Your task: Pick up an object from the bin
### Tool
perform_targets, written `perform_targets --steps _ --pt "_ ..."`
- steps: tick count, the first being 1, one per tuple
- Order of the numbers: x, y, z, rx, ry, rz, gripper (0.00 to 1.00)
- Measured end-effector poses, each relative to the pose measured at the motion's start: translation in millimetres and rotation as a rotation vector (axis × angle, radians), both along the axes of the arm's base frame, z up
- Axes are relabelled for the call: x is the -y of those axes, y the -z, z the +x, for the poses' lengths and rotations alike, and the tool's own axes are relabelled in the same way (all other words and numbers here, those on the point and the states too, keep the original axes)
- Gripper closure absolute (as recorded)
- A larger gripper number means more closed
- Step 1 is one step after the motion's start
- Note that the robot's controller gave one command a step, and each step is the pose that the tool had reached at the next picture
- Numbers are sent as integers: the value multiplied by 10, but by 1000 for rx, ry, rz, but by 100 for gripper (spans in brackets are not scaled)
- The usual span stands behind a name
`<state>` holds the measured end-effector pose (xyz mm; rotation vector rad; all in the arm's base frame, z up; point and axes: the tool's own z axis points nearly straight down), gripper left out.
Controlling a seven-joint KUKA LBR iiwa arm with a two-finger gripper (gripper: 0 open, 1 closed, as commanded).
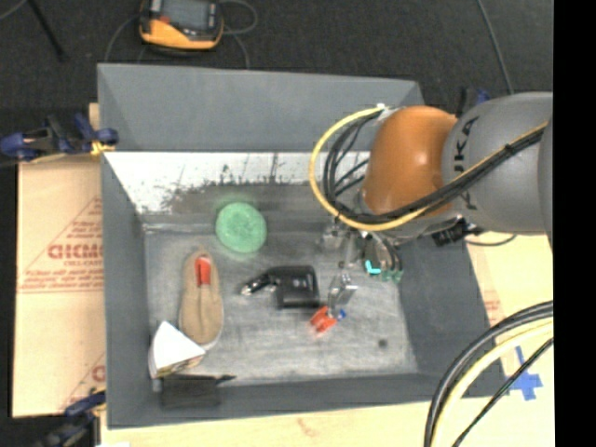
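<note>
**Bin contents and tool, as we find them**

1. Bin (121, 277): grey metal with sloped walls. The things in it lie loose and mostly apart on the floor.
2. Gripper (342, 291): it hangs low over the right middle of the floor, under the arm's orange cover (410, 161) and looped cables. We cannot tell how wide it stands, because its tip is small and seen against clutter. We see nothing held in it.
3. Small red thing (322, 322): this is the piece nearest the tool. It lies on the floor just beside the tip, toward the near wall and slightly left, and we cannot tell whether the two touch. Its long axis looks tilted, running from lower left up to the right, and a bluish bit at the upper right end points toward the tool.
4. Black boxy thing (292, 287): it sits just left of the gripper. A thin dark and silvery piece trails from its left side, so the whole lies roughly left to right.
5. Green round disc (241, 227): it lies flat near the far wall, well apart from the tool.
6. Tan slipper-shaped thing (201, 307): it runs lengthwise from far to near and has an orange-red tab at its far end.
7. White folded thing (173, 348): it lies in the near left corner, touching the slipper's near end.

Our judgement is that any grasp from here turns on item 3. It would call for a short shift toward the near wall and a closing line set across that tilted axis.
</note>
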<state>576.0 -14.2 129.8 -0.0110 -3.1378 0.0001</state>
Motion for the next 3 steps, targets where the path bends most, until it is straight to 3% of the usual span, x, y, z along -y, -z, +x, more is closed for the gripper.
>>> perform_targets --steps 1,2,3 --pt "1 -40 19 7 0 0 0" --pt "-401 546 -60 12 -107 -3 100" --pt "-401 546 -60 12 -107 -3 100"
